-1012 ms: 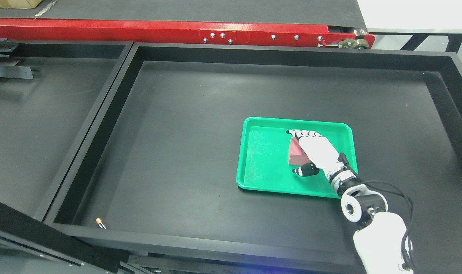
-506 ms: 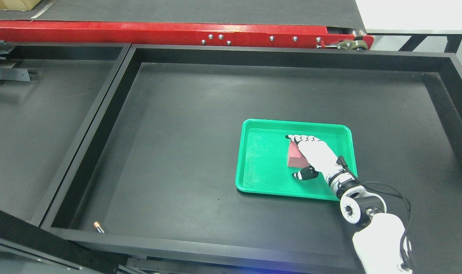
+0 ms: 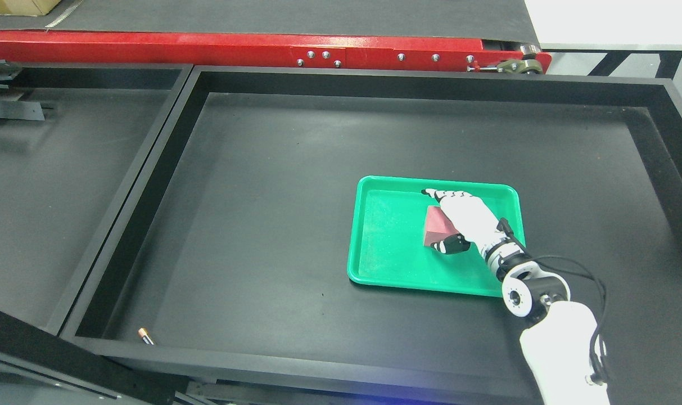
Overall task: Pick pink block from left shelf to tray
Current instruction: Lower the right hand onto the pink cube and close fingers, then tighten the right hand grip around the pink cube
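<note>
The pink block [image 3: 434, 226] lies in the green tray [image 3: 385, 236], right of the tray's middle. My right hand [image 3: 432, 220] reaches in from the lower right and hovers over the block's right side. Its fingers [image 3: 439, 195] stretch out past the block's far edge, and its thumb [image 3: 450, 246] sits at the near corner. The hand looks open, not closed around the block. Part of the block is hidden under the palm. My left arm is out of view.
The tray sits in a large black walled bin [image 3: 194, 95]. A second black bin [image 3: 65, 169] adjoins on the left. A small battery [image 3: 145, 336] lies at the near left corner. A red rail [image 3: 234, 48] runs along the back.
The camera shifted slightly at first. My right hand has moved slightly forward over the block, with the thumb drawing closer to its near corner. The block stays in the tray.
</note>
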Controlling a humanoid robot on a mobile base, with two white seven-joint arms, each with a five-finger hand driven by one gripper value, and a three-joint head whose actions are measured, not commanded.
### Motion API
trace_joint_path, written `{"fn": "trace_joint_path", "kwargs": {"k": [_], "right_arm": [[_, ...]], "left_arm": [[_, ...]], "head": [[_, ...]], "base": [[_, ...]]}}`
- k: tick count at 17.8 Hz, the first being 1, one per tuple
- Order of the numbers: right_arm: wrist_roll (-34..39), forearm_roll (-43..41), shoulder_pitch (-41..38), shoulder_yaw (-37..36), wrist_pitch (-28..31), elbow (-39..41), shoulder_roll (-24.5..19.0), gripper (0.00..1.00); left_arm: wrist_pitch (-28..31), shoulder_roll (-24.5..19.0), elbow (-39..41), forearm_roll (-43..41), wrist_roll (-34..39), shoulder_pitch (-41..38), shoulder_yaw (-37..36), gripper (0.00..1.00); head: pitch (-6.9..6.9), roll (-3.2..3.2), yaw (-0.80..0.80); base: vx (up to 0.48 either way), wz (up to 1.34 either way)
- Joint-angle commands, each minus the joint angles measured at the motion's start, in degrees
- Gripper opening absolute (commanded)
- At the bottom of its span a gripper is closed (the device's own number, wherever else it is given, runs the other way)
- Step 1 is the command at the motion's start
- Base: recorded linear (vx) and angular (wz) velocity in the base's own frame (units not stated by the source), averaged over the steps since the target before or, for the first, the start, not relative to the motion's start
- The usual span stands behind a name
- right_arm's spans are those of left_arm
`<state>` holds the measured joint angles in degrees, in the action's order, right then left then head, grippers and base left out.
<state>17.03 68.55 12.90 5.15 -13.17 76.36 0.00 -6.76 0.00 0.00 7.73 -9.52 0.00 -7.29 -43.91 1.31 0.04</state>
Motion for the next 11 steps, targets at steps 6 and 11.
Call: {"fn": "trace_joint_path", "kwargs": {"k": [6,11], "right_arm": [[1.1,0.0,1.2,-0.3,-0.5,-1.2,1.0,0.81],[1.9,0.0,0.8,-0.2,-0.5,-1.2,1.0,0.82]], "left_arm": [[0.0,-1.0,1.0,0.0,0.0,-1.1,0.0,1.0],[0.0,-1.0,1.0,0.0,0.0,-1.1,0.0,1.0]], "head": [[0.0,0.0,0.0],[0.0,0.0,0.0]], "base": [[0.0,0.0],[0.0,0.0]]}}
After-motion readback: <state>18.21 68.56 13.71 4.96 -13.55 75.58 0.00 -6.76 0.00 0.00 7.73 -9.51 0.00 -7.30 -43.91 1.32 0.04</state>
